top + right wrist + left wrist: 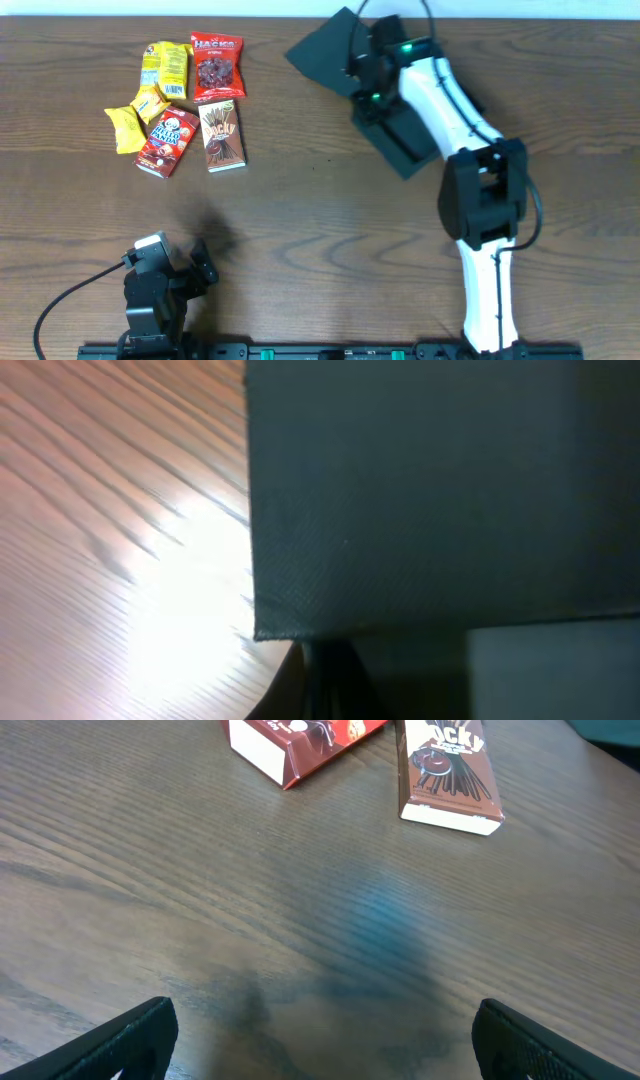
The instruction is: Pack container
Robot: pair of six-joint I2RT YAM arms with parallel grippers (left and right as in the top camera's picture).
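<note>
The black container point(412, 138) lies at the back right of the table, its flap lid point(325, 50) spread out to the upper left. My right gripper point(362, 72) reaches over it where the lid joins the box. In the right wrist view the dark cardboard lid point(440, 490) fills most of the picture, and its lower edge runs into my right gripper point(330, 675), whose jaws are shut on it. My left gripper point(195, 262) rests at the front left, wide open point(325, 1045) over bare wood with nothing between its fingers.
Snacks lie in a group at the back left: a yellow packet point(163, 68), a red bag point(217, 66), a brown Pocky box point(223, 136) point(448, 770), a red box point(168, 141) point(300, 745) and small yellow packs point(125, 128). The right arm point(480, 200) crosses the right side.
</note>
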